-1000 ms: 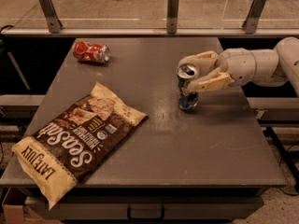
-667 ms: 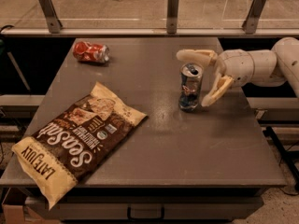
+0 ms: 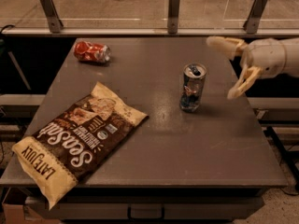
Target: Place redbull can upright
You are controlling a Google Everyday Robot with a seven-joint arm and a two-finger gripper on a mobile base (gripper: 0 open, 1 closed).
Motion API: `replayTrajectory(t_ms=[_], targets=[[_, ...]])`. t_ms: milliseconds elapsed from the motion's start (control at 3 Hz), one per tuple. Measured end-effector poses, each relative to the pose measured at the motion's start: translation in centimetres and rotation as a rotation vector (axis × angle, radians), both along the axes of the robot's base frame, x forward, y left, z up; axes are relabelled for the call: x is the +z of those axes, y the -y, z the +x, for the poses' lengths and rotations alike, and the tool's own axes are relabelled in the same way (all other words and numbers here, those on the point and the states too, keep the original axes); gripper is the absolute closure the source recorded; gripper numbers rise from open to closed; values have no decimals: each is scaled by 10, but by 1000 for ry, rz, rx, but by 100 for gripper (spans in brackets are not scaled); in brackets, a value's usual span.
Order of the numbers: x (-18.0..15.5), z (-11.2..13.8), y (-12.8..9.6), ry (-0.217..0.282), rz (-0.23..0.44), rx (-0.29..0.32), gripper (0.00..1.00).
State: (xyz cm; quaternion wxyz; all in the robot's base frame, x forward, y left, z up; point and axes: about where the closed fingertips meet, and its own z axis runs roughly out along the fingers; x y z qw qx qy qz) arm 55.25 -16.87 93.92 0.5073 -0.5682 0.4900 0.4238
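The redbull can (image 3: 192,87), slim, silver and blue with a pull-tab top, stands upright on the grey table (image 3: 154,139), right of its middle. My gripper (image 3: 223,69) is to the right of the can, open and empty, with one cream finger (image 3: 224,45) high and the other (image 3: 243,83) lower. It is clear of the can and touches nothing.
A red soda can (image 3: 91,52) lies on its side at the back left. A large brown chip bag (image 3: 77,136) lies at the front left and overhangs the table's edge. A glass railing with metal posts (image 3: 174,10) runs behind the table.
My gripper let go of the redbull can, opened wide and drew back to the right. The can stays upright where it was set.
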Motion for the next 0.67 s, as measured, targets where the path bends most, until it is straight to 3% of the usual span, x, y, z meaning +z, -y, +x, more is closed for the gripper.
replayTrajectory(t_ms=[333, 667], targets=[[35, 16, 80, -42, -132, -273, 0], [40, 20, 99, -73, -147, -333, 0]])
